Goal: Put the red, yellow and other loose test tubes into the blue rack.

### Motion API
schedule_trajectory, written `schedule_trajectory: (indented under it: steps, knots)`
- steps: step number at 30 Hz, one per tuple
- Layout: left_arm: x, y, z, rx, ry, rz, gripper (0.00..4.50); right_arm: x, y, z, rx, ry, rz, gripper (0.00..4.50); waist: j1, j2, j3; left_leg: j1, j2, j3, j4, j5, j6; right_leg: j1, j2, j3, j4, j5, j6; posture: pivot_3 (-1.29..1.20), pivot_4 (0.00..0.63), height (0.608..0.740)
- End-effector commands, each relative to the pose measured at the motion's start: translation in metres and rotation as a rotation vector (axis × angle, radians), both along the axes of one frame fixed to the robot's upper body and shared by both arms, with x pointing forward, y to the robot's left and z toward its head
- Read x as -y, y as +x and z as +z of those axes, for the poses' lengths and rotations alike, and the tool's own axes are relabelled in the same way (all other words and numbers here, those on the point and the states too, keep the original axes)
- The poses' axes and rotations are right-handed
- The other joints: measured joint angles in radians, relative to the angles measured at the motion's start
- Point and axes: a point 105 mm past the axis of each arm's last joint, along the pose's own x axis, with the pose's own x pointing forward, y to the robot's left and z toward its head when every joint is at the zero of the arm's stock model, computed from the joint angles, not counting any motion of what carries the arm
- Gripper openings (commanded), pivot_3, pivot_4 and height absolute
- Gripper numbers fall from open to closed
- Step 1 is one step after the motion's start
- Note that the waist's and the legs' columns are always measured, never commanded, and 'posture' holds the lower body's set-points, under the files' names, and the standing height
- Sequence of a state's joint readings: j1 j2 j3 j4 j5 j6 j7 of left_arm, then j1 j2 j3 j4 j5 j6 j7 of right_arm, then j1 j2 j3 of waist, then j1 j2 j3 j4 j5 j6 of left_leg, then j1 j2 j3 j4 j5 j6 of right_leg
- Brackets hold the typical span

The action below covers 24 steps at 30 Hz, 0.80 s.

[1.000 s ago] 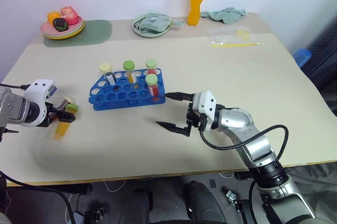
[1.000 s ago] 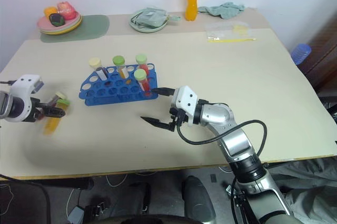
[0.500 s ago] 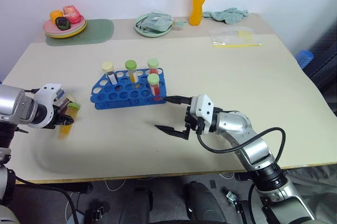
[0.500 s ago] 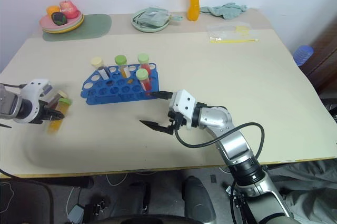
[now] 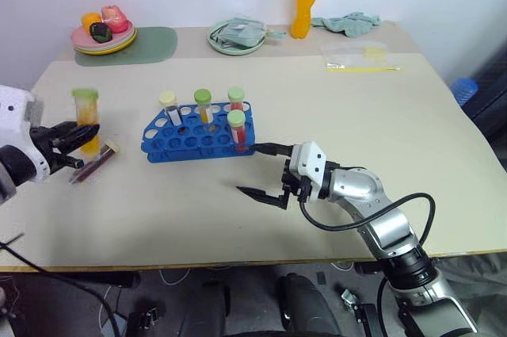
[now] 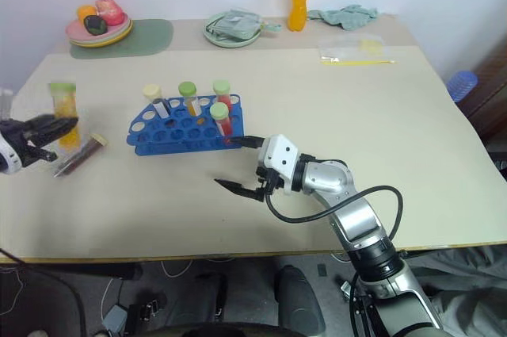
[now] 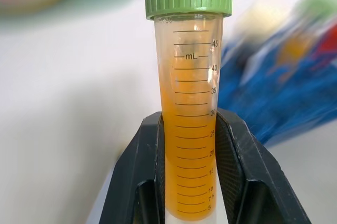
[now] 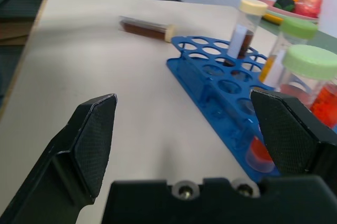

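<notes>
While left jaws pinch yellow tube (image 7: 188, 103) near table edge (image 5: 32, 87) | right jaws spread beside blue rack (image 5: 198, 135)

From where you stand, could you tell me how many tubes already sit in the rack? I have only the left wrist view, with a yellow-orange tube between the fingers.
Observer: Four tubes stand in the blue rack.
Operator: Thank you. Is anything loose on the table?
Observer: Yes, a dark red-brown tube lies flat on the table, left of the rack.
Operator: And what is the other arm doing, please?
Observer: The right gripper is open, one fingertip by the rack's right end, holding nothing.
</notes>
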<state>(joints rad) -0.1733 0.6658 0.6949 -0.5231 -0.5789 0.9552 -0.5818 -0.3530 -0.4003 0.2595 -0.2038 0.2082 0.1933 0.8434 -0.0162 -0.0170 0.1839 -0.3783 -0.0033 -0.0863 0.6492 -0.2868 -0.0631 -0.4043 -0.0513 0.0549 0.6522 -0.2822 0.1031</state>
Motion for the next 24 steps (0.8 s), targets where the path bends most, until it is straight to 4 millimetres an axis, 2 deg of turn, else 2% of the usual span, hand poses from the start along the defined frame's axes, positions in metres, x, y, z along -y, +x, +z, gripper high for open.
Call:
schedule_trajectory:
  steps: [1,2,5,7,11,17,24]
  knots:
    - [0.043,0.006,-0.007,0.143,0.075,0.047,0.72,0.010,0.008,-0.004,0.001,0.006,-0.060,4.50,0.008,-0.001,0.000,0.001,0.000,0.000,0.000,0.000,0.000,0.001,0.000,0.000,0.000,0.000,0.000,0.00,0.150,0.740]
    - [0.053,0.010,-0.006,0.259,0.131,0.116,0.72,0.011,0.009,-0.007,0.000,0.002,-0.069,4.50,0.009,-0.001,0.000,0.002,-0.001,0.000,0.000,0.000,0.000,0.003,0.000,0.000,-0.001,0.001,0.001,0.00,0.150,0.740]
    - [0.076,0.019,-0.013,0.422,0.123,0.239,0.72,0.012,0.011,-0.009,-0.001,0.002,-0.082,4.50,0.006,-0.002,-0.001,0.003,-0.004,0.000,0.000,0.000,0.000,0.005,0.000,0.000,-0.004,0.002,0.002,0.00,0.150,0.740]
    - [0.090,0.023,-0.019,0.454,0.064,0.227,0.72,0.012,0.011,-0.009,0.001,0.005,-0.087,4.50,0.001,-0.002,-0.001,0.003,-0.004,0.000,0.000,0.000,0.000,0.005,0.001,0.000,-0.004,0.003,0.001,0.00,0.150,0.740]
    - [0.122,0.041,-0.038,0.495,0.062,0.182,0.72,0.010,0.014,-0.008,0.013,0.015,-0.104,4.50,0.002,-0.001,-0.001,0.004,-0.002,0.000,-0.001,0.000,0.000,0.004,0.004,0.001,-0.003,0.003,0.001,0.00,0.150,0.740]
    - [0.132,0.058,-0.054,0.460,0.035,0.151,0.72,0.007,0.014,-0.007,0.020,0.028,-0.119,4.50,0.001,-0.001,-0.001,0.003,-0.002,0.001,0.000,0.000,0.000,0.004,0.004,0.001,-0.003,0.003,0.001,0.00,0.150,0.740]
    - [0.151,0.061,-0.067,0.411,-0.027,0.070,0.72,0.006,0.014,-0.007,0.024,0.033,-0.122,4.50,0.003,-0.001,-0.001,0.003,-0.002,0.000,0.000,0.000,0.000,0.004,0.004,0.000,-0.003,0.003,0.001,0.00,0.150,0.740]
